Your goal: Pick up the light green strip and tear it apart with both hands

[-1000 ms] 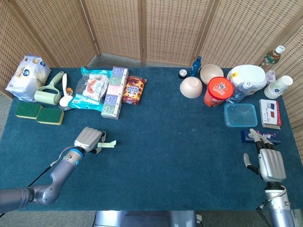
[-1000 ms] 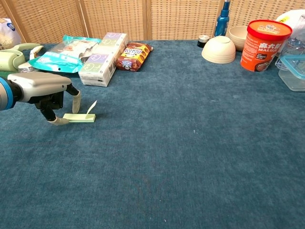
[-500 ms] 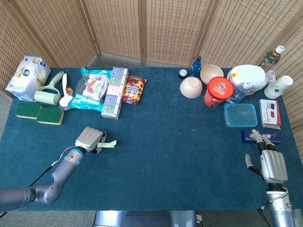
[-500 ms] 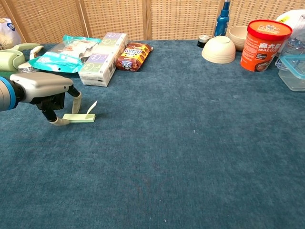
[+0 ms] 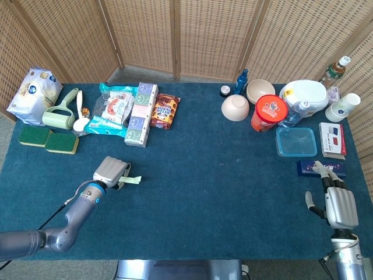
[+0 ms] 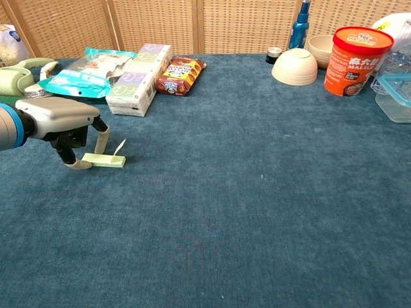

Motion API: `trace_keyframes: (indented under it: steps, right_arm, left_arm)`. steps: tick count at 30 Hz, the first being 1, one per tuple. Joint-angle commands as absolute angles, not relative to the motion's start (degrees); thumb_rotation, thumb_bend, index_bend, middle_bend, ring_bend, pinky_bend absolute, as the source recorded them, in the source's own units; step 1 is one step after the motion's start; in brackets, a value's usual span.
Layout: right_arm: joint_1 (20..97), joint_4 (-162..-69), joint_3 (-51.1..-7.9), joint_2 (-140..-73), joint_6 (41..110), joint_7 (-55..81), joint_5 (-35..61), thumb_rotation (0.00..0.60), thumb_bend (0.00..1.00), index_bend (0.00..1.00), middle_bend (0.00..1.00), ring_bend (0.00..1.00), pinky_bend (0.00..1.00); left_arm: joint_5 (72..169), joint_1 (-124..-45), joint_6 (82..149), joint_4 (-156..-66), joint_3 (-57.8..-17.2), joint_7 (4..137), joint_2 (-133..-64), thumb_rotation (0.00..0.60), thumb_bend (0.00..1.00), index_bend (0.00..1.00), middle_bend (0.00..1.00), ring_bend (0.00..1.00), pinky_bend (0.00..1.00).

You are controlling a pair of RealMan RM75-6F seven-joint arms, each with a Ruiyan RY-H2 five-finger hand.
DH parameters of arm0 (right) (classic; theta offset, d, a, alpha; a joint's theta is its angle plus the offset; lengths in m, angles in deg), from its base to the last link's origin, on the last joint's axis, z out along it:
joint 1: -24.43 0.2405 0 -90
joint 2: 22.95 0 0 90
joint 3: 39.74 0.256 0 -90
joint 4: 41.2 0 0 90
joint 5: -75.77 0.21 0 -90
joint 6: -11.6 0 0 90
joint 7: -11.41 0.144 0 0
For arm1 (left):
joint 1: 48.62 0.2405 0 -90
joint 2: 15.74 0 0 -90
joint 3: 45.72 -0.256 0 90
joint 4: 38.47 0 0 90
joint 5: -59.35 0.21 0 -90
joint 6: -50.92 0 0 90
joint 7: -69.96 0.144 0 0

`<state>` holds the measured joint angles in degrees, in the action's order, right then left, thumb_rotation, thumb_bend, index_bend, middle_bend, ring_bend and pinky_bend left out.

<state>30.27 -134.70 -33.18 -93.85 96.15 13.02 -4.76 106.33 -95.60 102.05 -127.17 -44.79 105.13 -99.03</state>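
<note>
While the blue cloth-covered table [image 5: 204, 175] fills both views, a wicker screen [image 5: 175, 35] closes off its far side. At far left stand a white bag [image 5: 34, 87], a pale green lint roller [image 5: 60, 112] and two green-and-yellow sponges [image 5: 48, 140]. Beside these lie a teal snack packet [image 5: 111, 108], a long white box [image 5: 141, 114] and a brown snack packet [image 5: 165, 111]. At far right are grouped an upturned cream bowl [image 5: 235, 107], an upright bowl [image 5: 260, 90], a red instant-noodle cup [image 5: 268, 112], a clear lidded container [image 5: 296, 142], a white appliance [image 5: 304, 96], a paper cup [image 5: 343, 107] and a red-and-white carton [image 5: 332, 139].

Left hand [image 6: 58, 122]: palm down at the near left, fingers curled down onto the left end of the light green strip [image 6: 103, 160]; whether they pinch it or only press on it cannot be told. That strip lies flat on the cloth, its right end curling upward, well apart from the boxes behind it.

Right hand [image 5: 337, 201]: seen only in the head view, at the near right corner, holding nothing, fingers extended and apart, fingertips near a dark blue packet [image 5: 320, 168].
</note>
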Motion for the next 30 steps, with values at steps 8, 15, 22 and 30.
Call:
trace_keyframes:
  steps: [8, 15, 22, 30]
  right_arm:
    - [30.6, -134.8, -33.1, -93.9, 95.4, 13.8, -5.2, 0.600, 0.47, 0.02, 0.24, 0.15, 0.24]
    - [32.7, -135.0, -32.7, -94.5, 93.1, 17.2, -6.9, 0.600, 0.47, 0.02, 0.26, 0.16, 0.24]
    - [36.1, -134.9, -32.8, -95.6, 90.1, 25.1, -11.2, 0.600, 0.47, 0.03, 0.32, 0.23, 0.29]
    - [40.8, -134.3, -32.3, -97.6, 87.8, 33.9, -15.5, 0.600, 0.47, 0.05, 0.38, 0.30, 0.35]
  left_arm:
    - [111.7, -95.3, 102.7, -127.5, -44.1, 101.9, -96.7, 0.600, 0.45, 0.66, 1.00, 1.00, 1.00]
    - [119.3, -95.8, 101.5, -130.3, -43.4, 97.6, -90.7, 0.600, 0.47, 0.70, 1.00, 1.00, 1.00]
    - [124.7, -97.8, 95.7, -133.2, -41.9, 89.9, -84.0, 0.600, 0.47, 0.71, 1.00, 1.00, 1.00]
    - [129.1, -100.0, 91.6, -136.2, -39.9, 83.0, -80.0, 0.600, 0.47, 0.72, 1.00, 1.00, 1.00]
